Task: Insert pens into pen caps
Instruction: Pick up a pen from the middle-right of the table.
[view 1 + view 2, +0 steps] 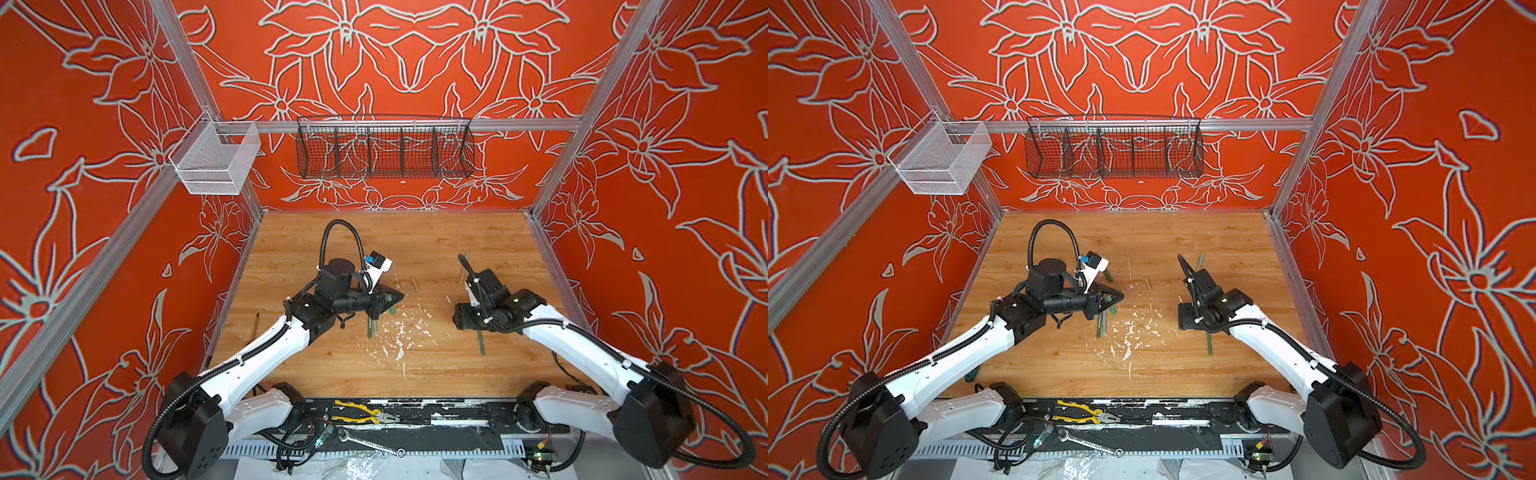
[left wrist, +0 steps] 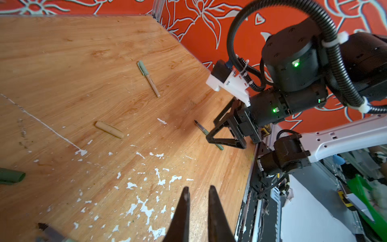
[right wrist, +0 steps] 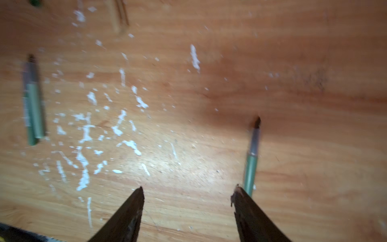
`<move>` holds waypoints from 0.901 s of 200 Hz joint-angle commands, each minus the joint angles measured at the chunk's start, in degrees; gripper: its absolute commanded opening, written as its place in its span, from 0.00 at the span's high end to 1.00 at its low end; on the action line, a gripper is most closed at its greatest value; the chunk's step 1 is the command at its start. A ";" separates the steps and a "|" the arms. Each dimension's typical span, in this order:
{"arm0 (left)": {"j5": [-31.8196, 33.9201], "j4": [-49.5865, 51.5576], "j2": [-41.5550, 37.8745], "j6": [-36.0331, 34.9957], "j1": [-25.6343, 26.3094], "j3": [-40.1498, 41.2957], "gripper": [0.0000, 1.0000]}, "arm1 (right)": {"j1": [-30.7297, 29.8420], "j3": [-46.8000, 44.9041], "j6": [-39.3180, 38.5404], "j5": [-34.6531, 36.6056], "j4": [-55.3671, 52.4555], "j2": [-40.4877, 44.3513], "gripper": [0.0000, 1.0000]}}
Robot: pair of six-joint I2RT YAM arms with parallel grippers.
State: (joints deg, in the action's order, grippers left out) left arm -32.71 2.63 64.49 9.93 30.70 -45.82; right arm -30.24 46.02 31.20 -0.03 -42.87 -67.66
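Left tool (image 2: 199, 188) clenched, nothing between tips, near paired green pens (image 1: 372, 326). Short tan round-ended cap (image 2: 109, 130) mid wooden counter (image 1: 415, 241). Right tool (image 3: 189, 187) released; slim green dark-tipped pen (image 3: 251, 167) lies beside one finger, off-centre. Best: shift over, grip mid-barrel, leave tip free.

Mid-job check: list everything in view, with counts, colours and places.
green pens: three, uncapped; two side by side under the left gripper, one at the right gripper.
tan pen: one, pale green cap on, beyond right gripper.
tan cap: one, table middle.
dark green cap: one, beside left gripper.
pliers: one, yellow-handled, front rail.
wrench: one, silver, front.
baskets: two, white mesh and black wire, hung on frame rails.
left gripper: shut, empty.
right gripper: open, beside its pen.
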 commanded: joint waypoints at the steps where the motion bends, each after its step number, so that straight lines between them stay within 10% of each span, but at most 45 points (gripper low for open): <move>1: 0.60 2.50 -1.02 -2.91 -0.24 -1.33 1.00 | -0.03 -1.45 3.73 5.39 -5.69 -2.00 0.30; 122: -0.60 2.08 -2.00 -2.05 -0.28 -0.67 1.00 | 2.49 -8.44 8.09 3.48 0.70 -11.87 0.47; 180: -0.69 1.81 -2.08 -1.80 -0.30 -0.60 1.00 | 3.20 -7.85 7.45 4.33 0.80 -14.19 0.73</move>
State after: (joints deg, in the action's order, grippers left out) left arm -32.36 4.67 63.37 8.75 30.70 -46.04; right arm -27.55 39.27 38.24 2.28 -41.74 -78.81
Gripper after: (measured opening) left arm 0.115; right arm 0.311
